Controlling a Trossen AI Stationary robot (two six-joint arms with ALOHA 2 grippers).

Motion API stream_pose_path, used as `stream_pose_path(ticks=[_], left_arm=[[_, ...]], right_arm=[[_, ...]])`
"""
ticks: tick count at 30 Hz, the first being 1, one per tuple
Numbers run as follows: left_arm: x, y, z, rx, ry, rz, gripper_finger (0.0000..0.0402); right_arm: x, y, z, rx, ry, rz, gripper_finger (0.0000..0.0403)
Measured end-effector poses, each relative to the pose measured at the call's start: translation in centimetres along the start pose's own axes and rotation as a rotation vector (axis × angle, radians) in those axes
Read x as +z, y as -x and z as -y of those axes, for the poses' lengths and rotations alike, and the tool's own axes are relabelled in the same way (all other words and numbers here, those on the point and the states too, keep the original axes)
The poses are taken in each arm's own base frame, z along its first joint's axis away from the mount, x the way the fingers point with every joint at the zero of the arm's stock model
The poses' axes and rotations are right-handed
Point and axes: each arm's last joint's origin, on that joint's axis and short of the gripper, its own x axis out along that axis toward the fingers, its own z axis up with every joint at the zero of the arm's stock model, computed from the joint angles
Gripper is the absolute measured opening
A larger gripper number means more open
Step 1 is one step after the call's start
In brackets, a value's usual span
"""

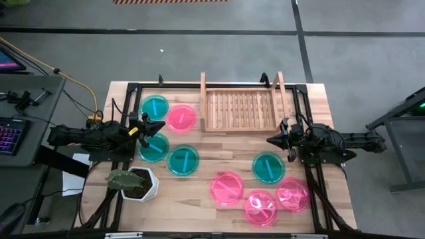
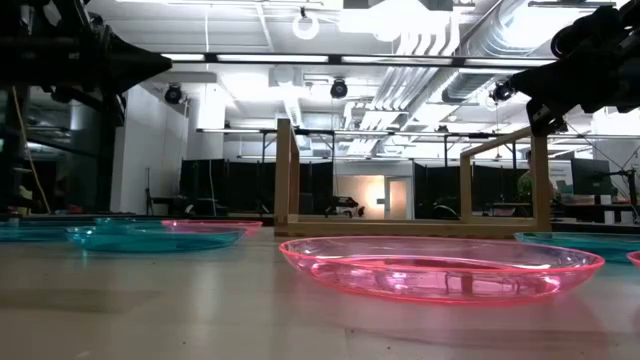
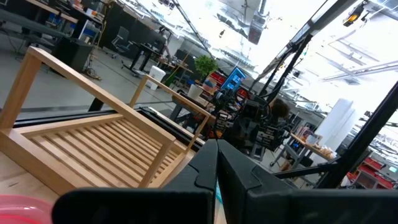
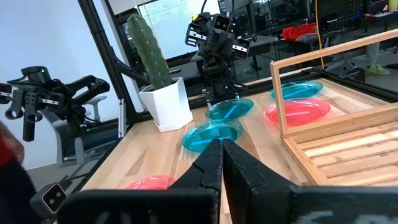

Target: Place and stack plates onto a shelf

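The butcher-block table (image 1: 199, 166) fills the centre of the high view, its lower edge cut off by the frame. At its upper middle sits the shelf (image 1: 240, 110), a light wooden slatted rack with raised side rails, holding nothing; in the low view only its upright posts and rails show, the base's front rail visible above the plates in front.

The left arm (image 1: 86, 136) reaches in from the left edge, its left gripper (image 1: 159, 126) at mid-left with the two fingers pressed together and holding nothing. It hangs above the table between the teal plates there. The right arm (image 1: 345, 141) comes in from the right edge; the right gripper (image 1: 271, 140) is likewise pinched closed and empty, just below the shelf's right corner.

The white hexagonal pot (image 1: 141, 184) with a green cactus stands at lower left.

Eight plates lie flat on the table, none on the shelf. Left of centre: a teal plate (image 1: 155, 107), a pink plate (image 1: 181, 117) beside it, a second teal plate (image 1: 153, 147) partly covered by the left gripper, and a third teal plate (image 1: 182, 160). Lower right: a fourth teal plate (image 1: 268, 167) and three pink ones (image 1: 227, 187), (image 1: 260, 206), (image 1: 292, 194); whether the last two touch or overlap is hard to tell. Their divider ridges show plainly.
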Motion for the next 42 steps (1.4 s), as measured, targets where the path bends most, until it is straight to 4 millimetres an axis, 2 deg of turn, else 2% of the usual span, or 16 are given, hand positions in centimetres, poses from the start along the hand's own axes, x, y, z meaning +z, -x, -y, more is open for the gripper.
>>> stream_pose_path(ticks=[23, 29, 37, 39, 42], left_arm=[[0.0, 0.0, 0.0, 0.000, 0.000, 0.000, 0.0001], [0.0, 0.0, 0.0, 0.000, 0.000, 0.000, 0.0001], [0.0, 0.0, 0.0, 0.000, 0.000, 0.000, 0.0001], [0.0, 0.0, 0.0, 0.000, 0.000, 0.000, 0.0001], [0.0, 0.0, 0.0, 0.000, 0.000, 0.000, 0.0001]], right_arm=[[0.0, 0.0, 0.0, 0.000, -0.018, 0.000, 0.0000], [0.0, 0.0, 0.0, 0.001, -0.298, 0.001, 0.0000], [0.6, 0.0, 0.2, -0.089, -0.499, 0.112, 0.0000], [1.0, 0.1, 0.4, -0.146, -0.650, 0.204, 0.0000], [1.7, 0.4, 0.9, -0.254, -0.955, 0.437, 0.0000]])
